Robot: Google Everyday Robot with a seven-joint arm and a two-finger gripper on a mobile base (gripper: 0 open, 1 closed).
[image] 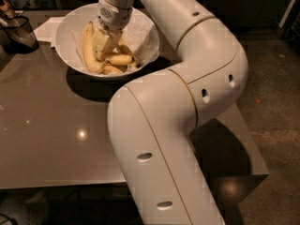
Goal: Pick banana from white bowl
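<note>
The white bowl [65, 29] stands at the far left of the grey table, lined with crumpled white paper. Several bananas lie in it. A thick, deep yellow banana [120, 59] lies near the bowl's middle. A longer, paler banana [88, 46] curves along the left side, and a small one [112, 70] lies at the front. My gripper [105, 45] reaches down into the bowl from above, among the bananas, just left of the thick banana. My wrist hides what is under it.
A black mesh holder [19, 33] stands at the far left edge, with white paper [47, 29] beside the bowl. My large white arm [187, 93] crosses the table's right half. The grey table [51, 135] ends at the right, with floor [276, 111] beyond.
</note>
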